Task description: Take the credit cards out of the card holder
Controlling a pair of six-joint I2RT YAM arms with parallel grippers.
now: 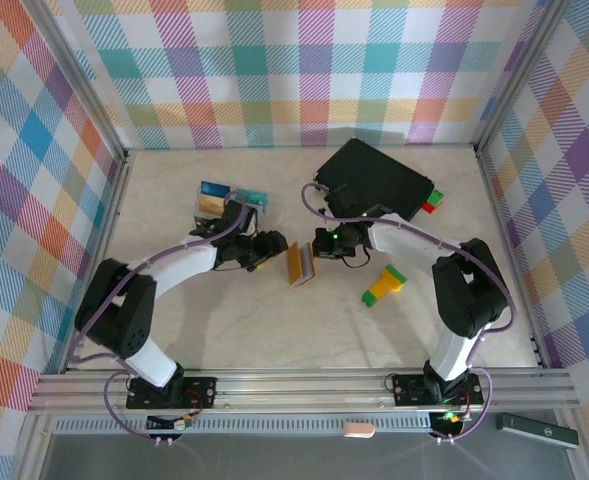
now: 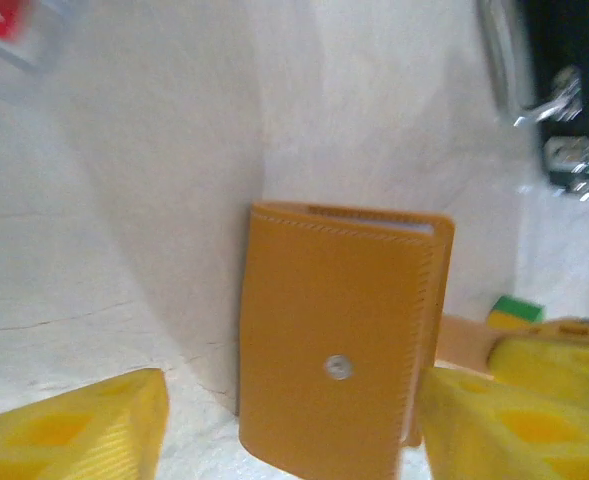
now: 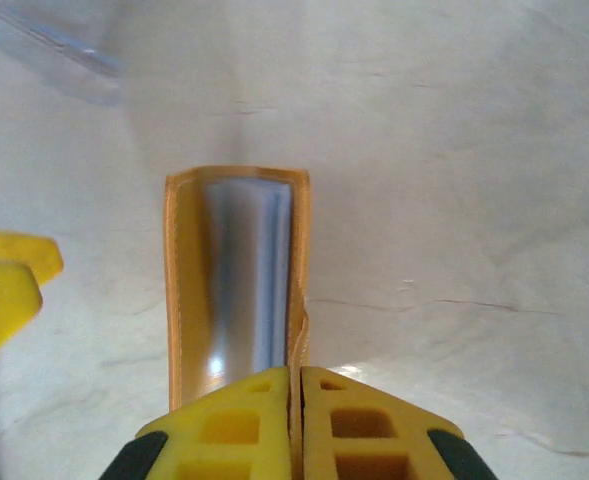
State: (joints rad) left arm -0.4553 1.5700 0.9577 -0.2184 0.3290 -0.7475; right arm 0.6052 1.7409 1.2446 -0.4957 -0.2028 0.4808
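1. Card holder (image 1: 301, 265): held up off the table (image 1: 224, 330) by the right gripper, directly between the two sets of fingers. The grey-blue inner pockets face the right wrist camera.
2. Right gripper (image 3: 294, 405): fingers pressed together, pinching a thin orange-tan edge of the holder at the strap tab (image 2: 464, 340).
3. Left gripper (image 2: 299, 432): fingers spread apart, with the holder's outer face and snap in the gap. Cannot tell whether they touch it.
4. Credit cards (image 1: 212, 198): lying flat behind the left fingers, well apart from the holder, blue-and-yellow beside teal.
5. Green-and-yellow block (image 1: 384, 285): near the right fingers, to their outer side.
6. Black case (image 1: 374, 180): beyond the right fingers.
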